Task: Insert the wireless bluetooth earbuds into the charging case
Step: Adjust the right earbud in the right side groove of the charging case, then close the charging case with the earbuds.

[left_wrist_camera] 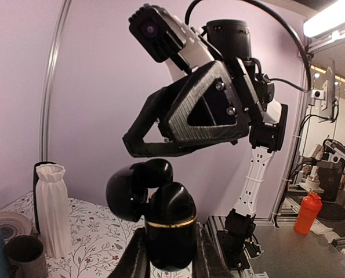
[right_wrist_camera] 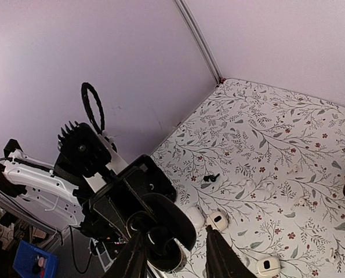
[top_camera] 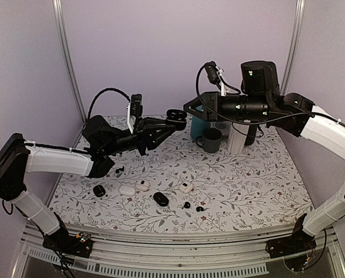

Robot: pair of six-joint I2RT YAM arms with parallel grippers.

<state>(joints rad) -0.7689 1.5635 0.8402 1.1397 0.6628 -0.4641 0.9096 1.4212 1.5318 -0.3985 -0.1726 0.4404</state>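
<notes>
While both arms are reaching up over the flowered table [top_camera: 259, 174], the top view is showing the left gripper [top_camera: 173, 116] clamping a black charging case [top_camera: 176, 113] in the air with its lid hinged open. The right gripper [top_camera: 188, 108] is pointing at the case from the right, with its tips just beside it. Its finger state cannot be told from here. Two earbuds [top_camera: 187, 205] are lying loose on the table near the front edge, well apart from the held case. Spare black cases [top_camera: 160, 198] and white cases [top_camera: 126, 189] are lying in a loose row just behind and to the left of the earbuds. A dark mug [top_camera: 210, 140] and a white vase [top_camera: 237, 138] are standing at the back right.

Left wrist view: the two fingers are squeezing the lower shell of the charging case from both sides. The case is standing upright with a gold band round its rim, and the lid is tipping back to the left. The right gripper is hovering just above the lid; I cannot tell whether they are touching. An orange bottle [left_wrist_camera: 307, 212] is standing on a grey surface at far right.

Right wrist view: the right gripper's own fingers [right_wrist_camera: 136, 255] are standing apart, released. The open charging case, gripped by the left gripper, is showing between and beyond them. White cases are lying on the table further off.
</notes>
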